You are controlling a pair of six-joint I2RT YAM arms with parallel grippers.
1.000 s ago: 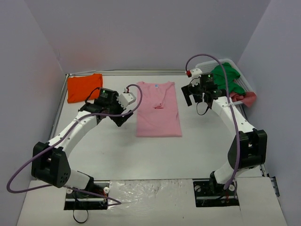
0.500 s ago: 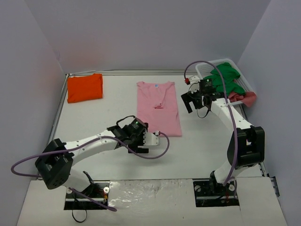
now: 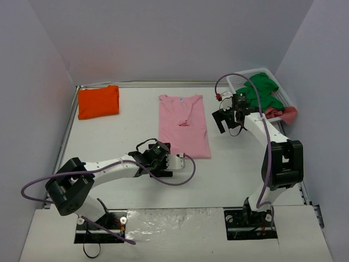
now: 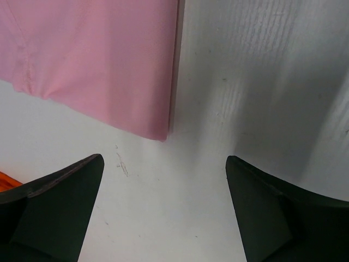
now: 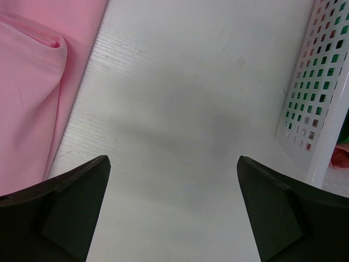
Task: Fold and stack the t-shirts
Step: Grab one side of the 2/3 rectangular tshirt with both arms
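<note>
The light pink t-shirt (image 3: 184, 126) lies flat at the table's middle, folded into a long strip. The bright orange t-shirt (image 3: 98, 101) lies folded at the far left corner. My left gripper (image 3: 162, 168) is open and empty, low over the table beside the pink shirt's near left corner. In the left wrist view that corner (image 4: 155, 128) lies just ahead of the left gripper (image 4: 164, 157). My right gripper (image 3: 223, 120) is open and empty over bare table right of the pink shirt's collar end. In the right wrist view the right gripper (image 5: 173, 158) has the pink shirt (image 5: 32, 93) on its left.
A white slatted basket (image 3: 287, 99) stands at the far right and holds a green cloth (image 3: 263, 87) and a reddish cloth (image 3: 284, 113). Its wall (image 5: 316, 93) shows close on the right in the right wrist view. A raised rim (image 3: 70, 125) runs along the table's left side.
My left arm swung from beside the orange shirt down to the pink shirt's near left corner, then settled there. My right gripper shifted slightly beside the basket.
</note>
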